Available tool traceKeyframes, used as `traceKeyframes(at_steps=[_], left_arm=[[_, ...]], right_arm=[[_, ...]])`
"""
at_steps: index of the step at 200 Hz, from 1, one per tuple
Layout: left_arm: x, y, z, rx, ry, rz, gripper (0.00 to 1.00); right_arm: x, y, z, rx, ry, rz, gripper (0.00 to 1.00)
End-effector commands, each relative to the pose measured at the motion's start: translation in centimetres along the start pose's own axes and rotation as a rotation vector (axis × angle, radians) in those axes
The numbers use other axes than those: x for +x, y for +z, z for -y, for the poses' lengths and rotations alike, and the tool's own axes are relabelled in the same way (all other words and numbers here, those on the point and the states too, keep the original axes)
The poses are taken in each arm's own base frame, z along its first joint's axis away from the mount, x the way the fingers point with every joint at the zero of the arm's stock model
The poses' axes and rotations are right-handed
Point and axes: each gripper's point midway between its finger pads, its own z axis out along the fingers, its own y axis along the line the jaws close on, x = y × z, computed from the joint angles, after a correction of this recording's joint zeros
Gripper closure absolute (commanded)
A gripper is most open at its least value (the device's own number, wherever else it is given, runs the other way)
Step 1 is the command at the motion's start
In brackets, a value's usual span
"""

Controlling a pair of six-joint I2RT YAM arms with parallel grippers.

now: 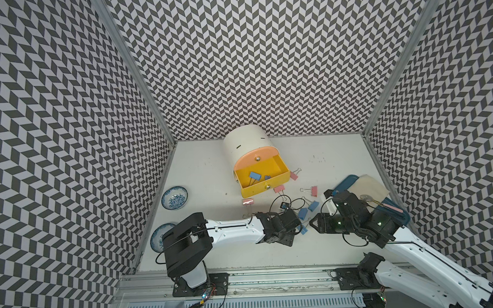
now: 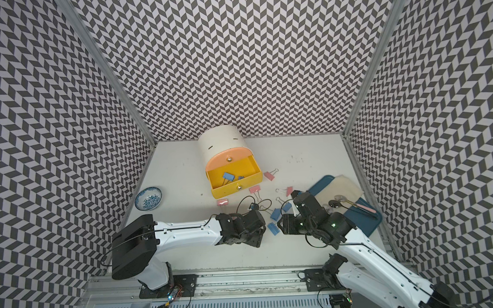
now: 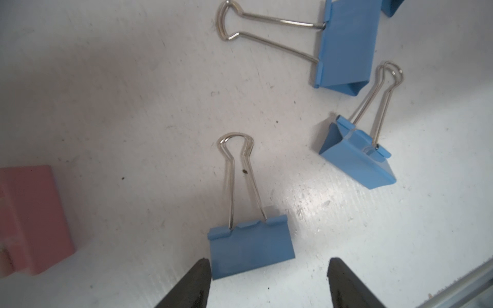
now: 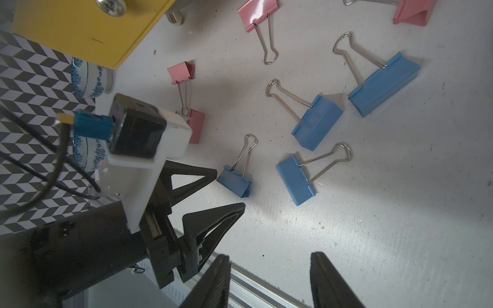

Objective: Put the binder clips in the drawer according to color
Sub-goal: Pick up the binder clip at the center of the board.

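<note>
Left gripper (image 3: 269,264) first, at the near edge of my left wrist feed: jaws wide, nothing gripped. Small blue clip (image 3: 250,248) lies flat on the table (image 3: 133,106) between the tips, its body right up against one finger (image 3: 197,282) and well off the other. Wire handles point away from the gripper. Whether that finger actually touches it, I cannot tell.

Beyond it lie three larger blue clips (image 4: 317,122), apart from one another. One pink clip (image 3: 29,218) sits off to the side.

Right gripper (image 4: 270,264) is about half open and empty. It faces the left gripper across the blue clips.

Both top views show four pink clips in all (image 1: 279,188), scattered on the table between the arms and the yellow drawer (image 1: 280,166). That drawer stands pulled open under a closed peach drawer front (image 1: 257,157). Two blue clips lie inside it (image 1: 254,175).

Two blue-patterned bowls (image 1: 174,198) sit at the table's left edge, one partly hidden by my left arm. Blue tray (image 1: 346,181) lies at the right edge, behind the right arm.
</note>
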Motion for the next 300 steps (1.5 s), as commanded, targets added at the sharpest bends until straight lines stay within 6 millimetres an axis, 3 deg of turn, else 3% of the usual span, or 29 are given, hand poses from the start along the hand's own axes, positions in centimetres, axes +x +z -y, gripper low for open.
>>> traceKeyframes(at_steps=[1, 65, 144, 218, 247, 300], left_arm=[[-0.6, 0.4, 0.6, -0.002, 0.021, 0.011, 0.26], [-1.1, 0.4, -0.3, -0.071, 0.016, 0.024, 0.26], [0.1, 1.8, -0.2, -0.061, 0.029, -0.018, 0.28], [0.5, 2.1, -0.6, -0.081, 0.032, -0.032, 0.47], [-0.2, 0.9, -0.6, -0.08, 0.029, -0.011, 0.51], [-2.9, -3.5, 0.6, -0.04, 0.028, 0.061, 0.53]], right_arm=[[-0.3, -0.4, -0.1, -0.001, -0.008, 0.025, 0.48], [-0.3, -0.6, 0.0, 0.001, -0.004, 0.034, 0.48], [-0.8, -0.9, -0.1, 0.006, -0.001, 0.06, 0.47], [-0.6, -0.9, -0.1, 0.001, 0.011, 0.049, 0.48], [-0.6, -0.9, -0.1, 0.002, 0.012, 0.052, 0.48], [-1.8, -1.3, -0.6, -0.002, 0.007, 0.091, 0.48]])
